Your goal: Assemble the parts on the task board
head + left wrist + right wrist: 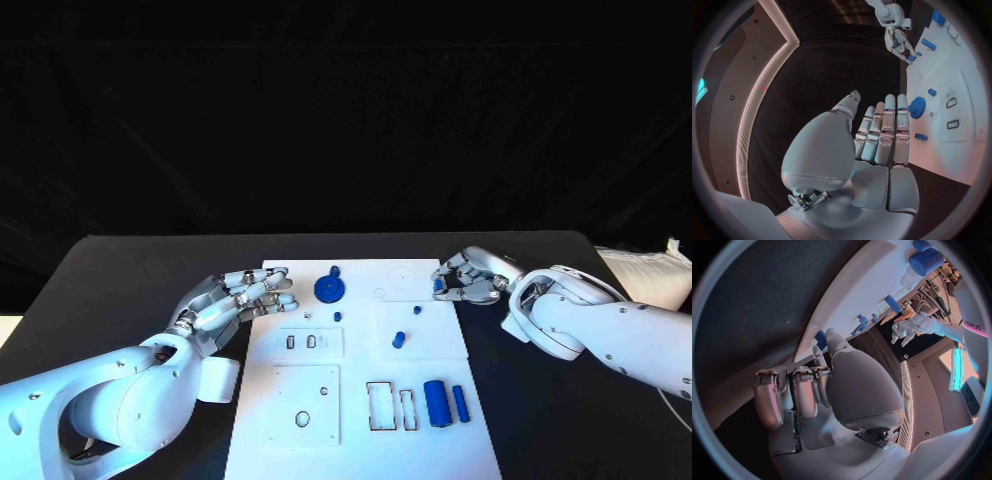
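The white task board (433,445) lies in the middle of the table. My left hand (238,297) hovers at the board's far left edge with its fingers (887,125) stretched out flat and nothing in them. A small blue part (921,136) lies just beside them, and a blue disc (330,290) stands a little further in. My right hand (470,275) is at the board's far right edge, its fingers curled in, pinching a small blue part (438,286) between thumb and finger (831,337).
Two small blue parts (398,340) sit on the board's middle right panel. Two blue cylinders (436,390) lie near the front right, beside rectangular slots (381,405). A plate with a round hole (303,419) is at the front left. Black table surrounds the board.
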